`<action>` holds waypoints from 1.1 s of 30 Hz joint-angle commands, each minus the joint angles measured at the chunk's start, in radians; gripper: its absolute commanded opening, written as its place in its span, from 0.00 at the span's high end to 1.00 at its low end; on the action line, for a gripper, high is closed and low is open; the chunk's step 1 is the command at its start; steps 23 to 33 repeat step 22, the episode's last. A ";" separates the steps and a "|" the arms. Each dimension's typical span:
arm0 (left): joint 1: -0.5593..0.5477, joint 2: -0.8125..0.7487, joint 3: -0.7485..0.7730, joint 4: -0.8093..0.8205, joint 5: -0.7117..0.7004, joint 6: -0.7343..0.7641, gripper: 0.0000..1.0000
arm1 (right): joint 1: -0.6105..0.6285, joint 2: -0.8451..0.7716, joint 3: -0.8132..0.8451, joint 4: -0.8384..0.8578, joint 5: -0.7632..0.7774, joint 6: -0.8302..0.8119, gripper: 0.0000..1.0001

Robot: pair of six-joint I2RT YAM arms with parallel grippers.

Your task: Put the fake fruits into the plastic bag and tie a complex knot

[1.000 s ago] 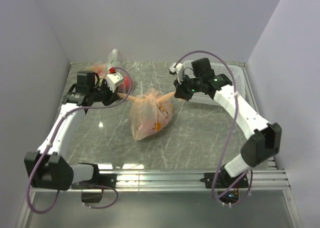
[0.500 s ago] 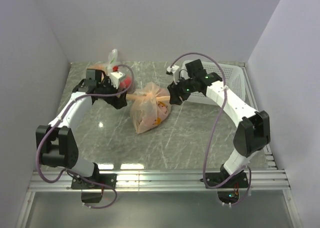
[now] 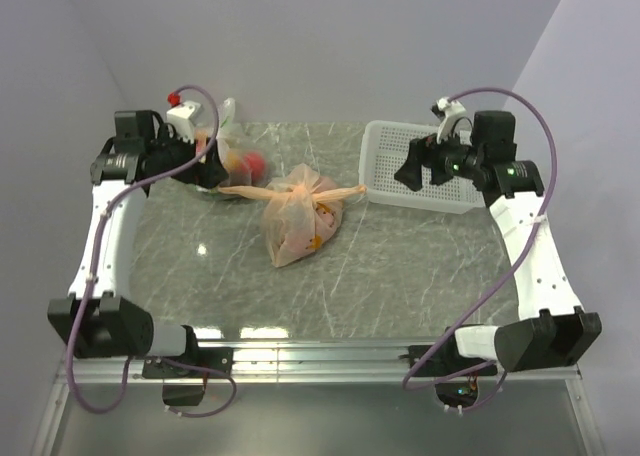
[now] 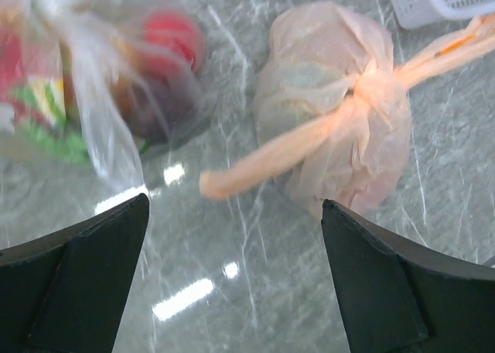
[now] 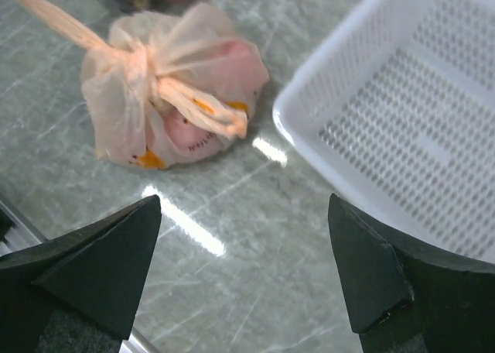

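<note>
bench [image 3: 400, 266]: grey marbled top, by which every item below is carried

basket [image 3: 380, 166]: white, perforated plastic, set at the far right of the bench; its near left corner is found just beside the tip of the bag's right tail

plastic bag [image 3: 295, 221]: thin peach-orange film, laid at mid-bench between the clear bag and the basket; it is closed at its far end by a knot [image 3: 318, 191], from which two twisted tails are stretched out flat, one to the left, one to the right

clear bag [image 3: 235, 156]: colourless film, mixed fruits seen through it, placed at the far left, near the tip of the left tail

left fingers [image 3: 207, 168]: spread wide, nothing held; raised above the clear bag, apart from the left tail

right fingers [image 3: 408, 173]: spread wide, nothing held; raised over the basket's left part, apart from the right tail

fake fruits [image 5: 189, 132]: enclosed in the plastic bag, made out only dimly as pink and orange shapes through the film
</note>
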 commanded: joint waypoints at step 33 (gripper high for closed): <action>0.001 -0.407 -0.490 0.017 -0.072 -0.003 0.00 | 0.026 -0.371 -0.544 0.046 0.091 0.221 0.04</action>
